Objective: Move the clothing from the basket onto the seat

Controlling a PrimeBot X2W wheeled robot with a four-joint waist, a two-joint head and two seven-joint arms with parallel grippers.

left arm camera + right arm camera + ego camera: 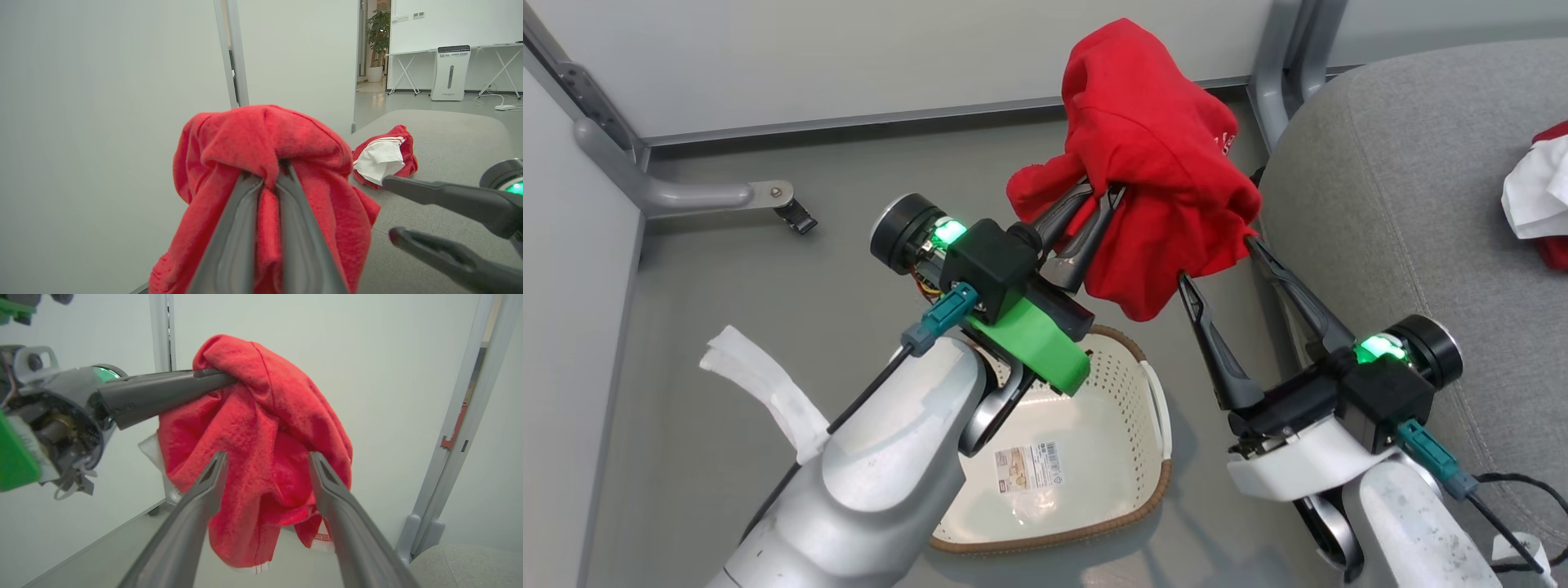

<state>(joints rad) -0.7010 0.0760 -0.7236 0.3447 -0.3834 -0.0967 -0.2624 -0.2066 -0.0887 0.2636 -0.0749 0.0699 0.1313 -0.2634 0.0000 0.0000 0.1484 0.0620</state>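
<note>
A bunched red garment [1152,155] hangs in the air above the floor, between the basket and the seat. My left gripper [1101,196] is shut on it, the fabric pinched between the fingers and draped over them [269,175]. My right gripper [1215,257] is open, its two fingertips spread at the garment's lower edge, and the cloth [261,449] hangs just beyond them. The cream perforated basket [1111,457] with a brown rim stands on the floor below my left arm, holding no clothing. A second red and white garment [384,157] lies on the grey seat [1405,204].
Grey metal frame posts [1282,73] rise at the back beside the seat, and another bracket [686,194] runs along the left wall. A strip of white tape [768,388] hangs off my left forearm. Cables and a white plug [1523,551] lie at the lower right.
</note>
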